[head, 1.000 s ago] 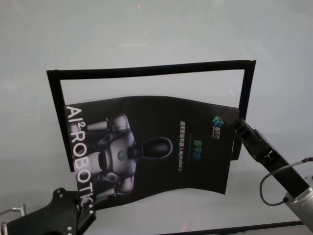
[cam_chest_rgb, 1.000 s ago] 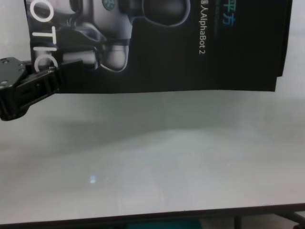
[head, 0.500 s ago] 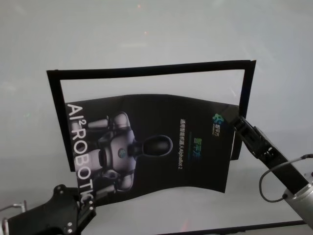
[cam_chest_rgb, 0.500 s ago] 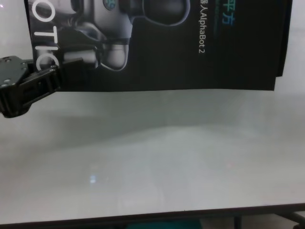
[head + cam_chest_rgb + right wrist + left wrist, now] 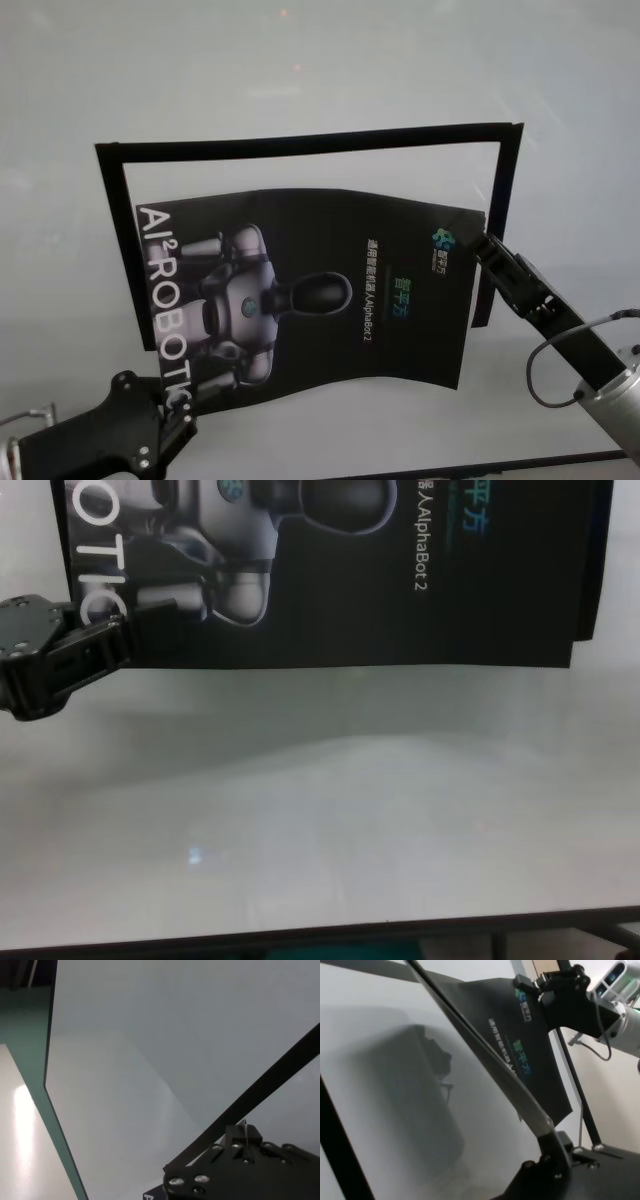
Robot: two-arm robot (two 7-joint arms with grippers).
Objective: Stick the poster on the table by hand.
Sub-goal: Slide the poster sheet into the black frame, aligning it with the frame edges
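Observation:
The poster [image 5: 310,300], a black glossy sheet with a grey-white robot figure and white letters, hangs slightly bowed just above the white table [image 5: 300,70]. My left gripper [image 5: 178,415] is shut on its near left corner; it also shows in the chest view [image 5: 115,645] and in its own wrist view [image 5: 547,1132]. My right gripper [image 5: 479,244] is shut on the poster's far right corner, and the left wrist view shows it there too [image 5: 540,985]. The poster [image 5: 400,580] fills the top of the chest view. It overlaps the near part of the tape frame.
Narrow black tape strips [image 5: 300,141] form a three-sided frame on the table, open toward me. The table's dark near edge [image 5: 320,935] runs along the bottom of the chest view. Bare white surface [image 5: 350,820] lies between that edge and the poster.
Both grippers have carried the poster slightly away from me, farther into the tape frame. Its near edge sits a little higher in the chest view. Both grips are unchanged.

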